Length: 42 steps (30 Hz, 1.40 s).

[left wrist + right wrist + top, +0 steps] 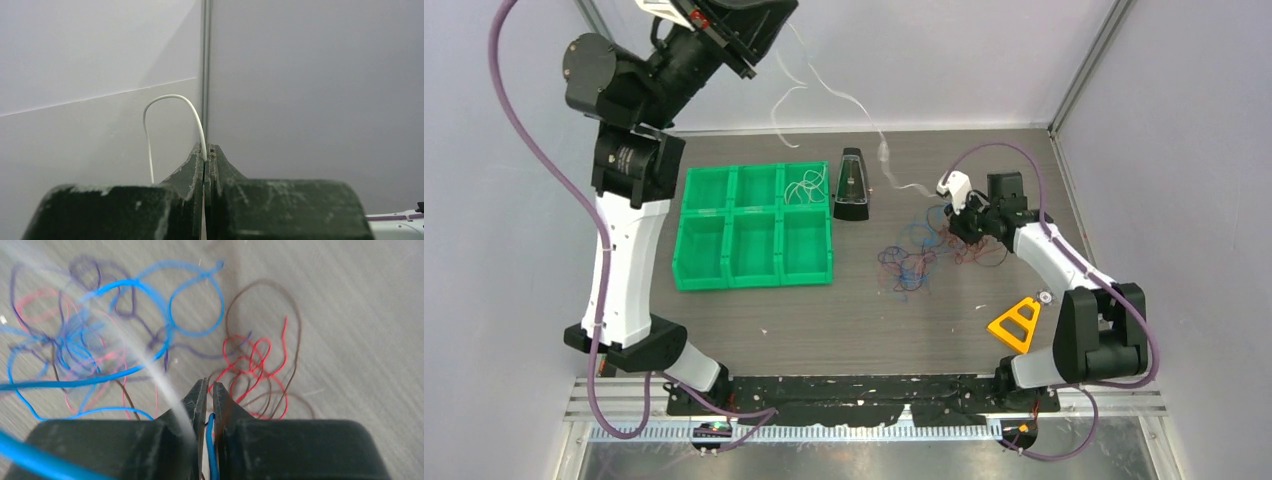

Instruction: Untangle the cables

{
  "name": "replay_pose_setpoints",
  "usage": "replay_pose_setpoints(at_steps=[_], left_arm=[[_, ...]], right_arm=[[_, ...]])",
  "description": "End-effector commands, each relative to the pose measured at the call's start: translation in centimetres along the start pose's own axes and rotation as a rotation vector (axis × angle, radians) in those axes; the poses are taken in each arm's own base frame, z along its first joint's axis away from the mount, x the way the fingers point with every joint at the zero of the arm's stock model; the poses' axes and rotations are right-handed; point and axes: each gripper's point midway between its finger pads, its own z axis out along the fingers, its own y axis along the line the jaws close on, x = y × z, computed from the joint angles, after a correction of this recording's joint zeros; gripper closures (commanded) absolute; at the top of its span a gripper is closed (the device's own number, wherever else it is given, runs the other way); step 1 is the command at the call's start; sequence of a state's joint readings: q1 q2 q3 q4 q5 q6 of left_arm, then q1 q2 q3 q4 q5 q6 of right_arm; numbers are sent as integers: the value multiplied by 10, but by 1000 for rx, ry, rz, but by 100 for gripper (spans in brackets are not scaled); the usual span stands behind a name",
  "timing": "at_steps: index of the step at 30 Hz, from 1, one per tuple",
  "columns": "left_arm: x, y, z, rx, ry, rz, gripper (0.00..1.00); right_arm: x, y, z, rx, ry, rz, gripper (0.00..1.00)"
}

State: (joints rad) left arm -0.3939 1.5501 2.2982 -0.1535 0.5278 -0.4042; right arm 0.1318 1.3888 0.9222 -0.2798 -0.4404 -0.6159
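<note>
Gray table (874, 330) below us; our left gripper (206, 154) pinches a white cable (170, 97), our right gripper (206, 392) pinches a blue cable (210, 440)

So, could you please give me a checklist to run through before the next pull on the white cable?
1. Left gripper shut on the white cable: ok.
2. Right gripper shut on a blue cable: ok.
3. White cable free of the tangle: cannot tell, its lower end blurs out near the right gripper.
4. Tangle resting on the table: ok.
5. Green bin has a vacant compartment: ok.
</note>
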Motion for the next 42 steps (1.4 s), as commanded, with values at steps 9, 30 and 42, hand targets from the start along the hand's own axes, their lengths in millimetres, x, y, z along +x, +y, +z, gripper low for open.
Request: replay_pose_setpoints(at_steps=[9, 30, 42], left_arm=[[-51, 40, -36, -183, -64, 136, 100], [66, 134, -59, -194, 173, -56, 100], [36, 147, -19, -146, 77, 47, 100]], right_arm=[[73, 5, 5, -137, 300, -22, 77], [-3, 19, -33, -206, 145, 111, 5], [-6, 14, -33, -190, 145, 125, 5]])
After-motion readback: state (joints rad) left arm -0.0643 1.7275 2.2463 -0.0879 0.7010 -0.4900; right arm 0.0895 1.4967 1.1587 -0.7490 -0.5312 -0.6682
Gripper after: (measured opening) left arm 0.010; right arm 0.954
